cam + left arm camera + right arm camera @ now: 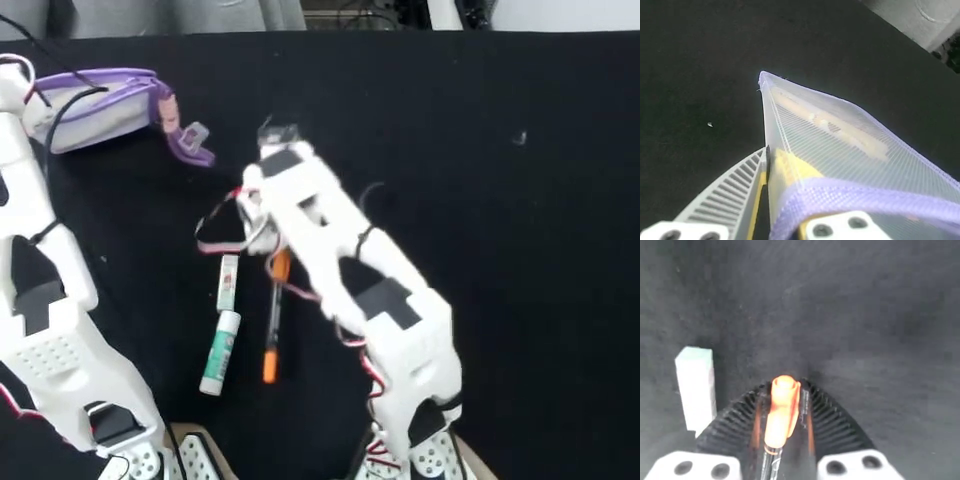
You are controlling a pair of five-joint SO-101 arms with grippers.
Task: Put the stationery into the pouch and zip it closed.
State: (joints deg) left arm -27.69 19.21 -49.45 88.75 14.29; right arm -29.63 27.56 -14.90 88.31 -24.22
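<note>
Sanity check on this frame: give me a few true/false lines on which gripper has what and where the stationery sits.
1. The left gripper holds the pouch. True.
2. The orange pen is inside the pouch. False: it sits between the fingers of the right gripper, out over the table.
3. The glue stick lies on the table beside the orange pen. True.
4. The right gripper grips the glue stick. False: it is closed on the orange pen, and the glue stick lies free.
</note>
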